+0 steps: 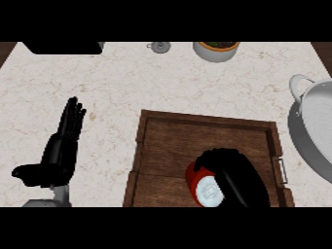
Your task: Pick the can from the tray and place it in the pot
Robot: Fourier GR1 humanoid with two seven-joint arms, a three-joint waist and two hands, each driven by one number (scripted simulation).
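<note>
At the left of the frame the left hand (59,154) rests above the pale marbled desk (197,87), its fingers (73,115) straight and pointing toward the top of the picture, thumb out to the left, holding nothing; its grey forearm is cut off at the lower edge. In the upper left corner a black object (62,47) lies on the desk, its top cut by the edge, too dark to make out.

In the lower centre lies the brown wooden tray (190,141), with a raised rim and a small metal handle on its right side. The can (203,187) — red with a white end — lies in the lower part of the tray. The right hand (234,175) comes in from the lower edge and covers the can's right side; its black fingers curl over the top of the can and close round it, so that much of the can is hidden and only its left flank and white end show.

Along the top edge, right of centre, stand a small grey metal object (159,46) and a white bowl-like vessel (216,51) with something brown and green in it — both partly cut off. At the right edge sits the pot (326,131), silvery, with a handle at its upper left, its right part out of the frame. It stands just beside the tray's right rim, with nothing between the tray and the pot.
</note>
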